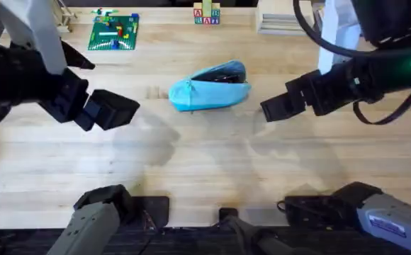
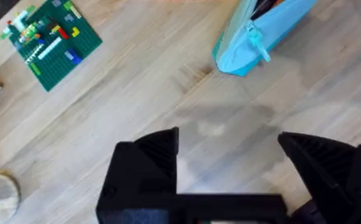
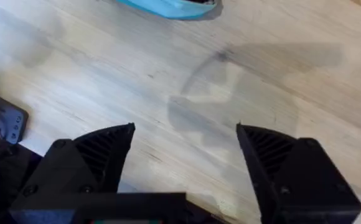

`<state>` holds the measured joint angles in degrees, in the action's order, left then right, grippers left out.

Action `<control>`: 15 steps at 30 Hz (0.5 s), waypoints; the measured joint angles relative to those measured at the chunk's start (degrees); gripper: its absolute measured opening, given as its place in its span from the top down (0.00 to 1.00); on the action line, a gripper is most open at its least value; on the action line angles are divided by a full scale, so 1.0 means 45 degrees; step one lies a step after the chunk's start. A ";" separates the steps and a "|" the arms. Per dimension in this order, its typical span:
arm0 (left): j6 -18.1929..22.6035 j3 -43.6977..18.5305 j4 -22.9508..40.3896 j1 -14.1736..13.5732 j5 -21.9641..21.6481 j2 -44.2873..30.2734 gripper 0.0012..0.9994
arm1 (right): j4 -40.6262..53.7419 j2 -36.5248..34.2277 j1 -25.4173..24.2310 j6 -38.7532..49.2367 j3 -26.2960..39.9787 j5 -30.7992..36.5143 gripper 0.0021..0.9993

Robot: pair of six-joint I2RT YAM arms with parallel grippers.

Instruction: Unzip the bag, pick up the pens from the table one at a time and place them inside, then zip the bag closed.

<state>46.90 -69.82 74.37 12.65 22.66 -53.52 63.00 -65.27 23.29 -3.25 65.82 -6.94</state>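
Nearly done: bag (image 1: 211,88) gapes, pens (image 1: 228,73) inside.
Both grippers, left (image 1: 120,113) and right (image 1: 273,108), hover wide and empty; a careless zipper tug could drag the soft bag along.

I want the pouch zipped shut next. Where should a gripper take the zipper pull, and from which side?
Pinch the small pull tab hanging at the bag's pointed end, nearest the open left gripper. Probably come from above on that side with the fingers either side of the thin tab, since it dangles clear of the fabric.
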 joint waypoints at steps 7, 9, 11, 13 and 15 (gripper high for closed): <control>0.1226 0.0000 -0.0010 0.1128 0.1087 -0.1396 0.01 | 0.0000 0.0003 0.0000 -0.0311 0.0000 0.0142 0.00; 0.1490 0.0000 -0.0017 0.1371 0.1210 -0.1782 0.01 | 0.0000 0.0003 0.0000 -0.0511 0.0000 0.0279 0.00; 0.1690 0.0000 -0.0064 0.1573 0.1312 -0.2104 0.01 | 0.0000 0.0003 0.0005 -0.0715 -0.0005 0.0345 0.00; 0.1839 0.0000 -0.0178 0.1763 0.1365 -0.2417 0.01 | 0.0000 0.0003 0.0041 -0.0892 0.0000 0.0395 0.00; 0.1920 0.0000 -0.0261 0.1875 0.1380 -0.2668 0.01 | 0.0000 0.0003 0.0141 -0.1007 0.0000 0.0403 0.00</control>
<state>55.54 -69.82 73.19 21.09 28.87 -65.53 63.00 -65.25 23.92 -7.78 65.82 -5.13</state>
